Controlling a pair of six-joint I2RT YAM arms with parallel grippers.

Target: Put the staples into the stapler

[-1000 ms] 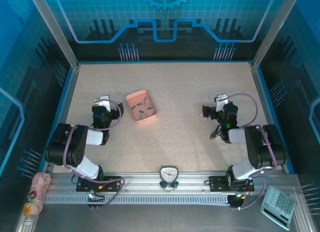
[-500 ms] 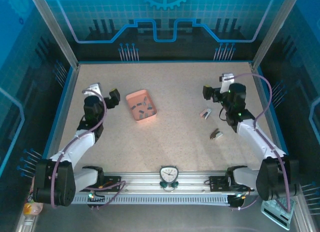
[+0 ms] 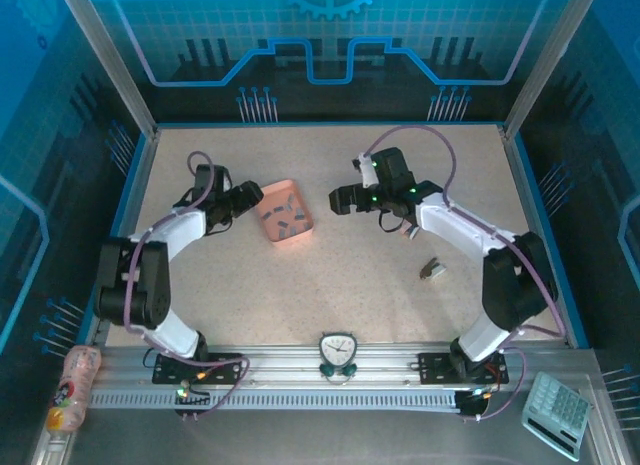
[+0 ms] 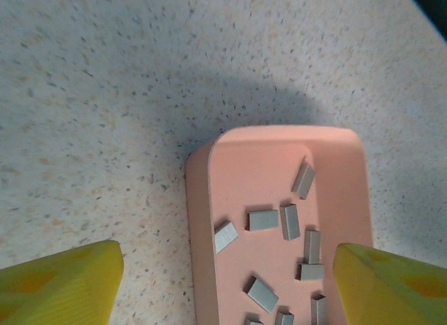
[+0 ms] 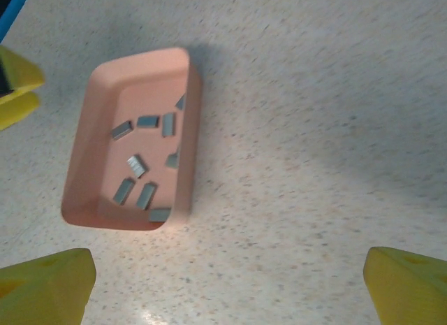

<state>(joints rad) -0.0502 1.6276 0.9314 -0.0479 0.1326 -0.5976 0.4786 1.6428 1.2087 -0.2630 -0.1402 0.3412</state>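
The staples [image 4: 263, 219] are several short grey strips lying loose in the salmon-pink tray [image 4: 199, 234]. My left gripper [image 4: 227, 276] is open, its yellow fingers straddling the tray's left wall, nothing between them. In the top view the left gripper [image 3: 247, 196] sits at the left edge of the tray [image 3: 300, 231]. The right gripper [image 3: 342, 198] hovers open just right of it. The right wrist view shows the staples [image 5: 136, 165] in the tray [image 5: 185, 150] at upper left, and bare table between the open right gripper [image 5: 227, 290]. The pale pink stapler [image 3: 409, 232] lies half hidden under the right arm.
A small grey-brown object [image 3: 432, 269] lies on the table right of centre. The left gripper's yellow fingers [image 5: 14, 84] show at the left edge of the right wrist view. Raised blue walls border the speckled tabletop [image 3: 330, 285].
Both arms have swung closer to the tray. The left gripper came to its left edge. The right arm reached leftward over the stapler to the tray's right side.
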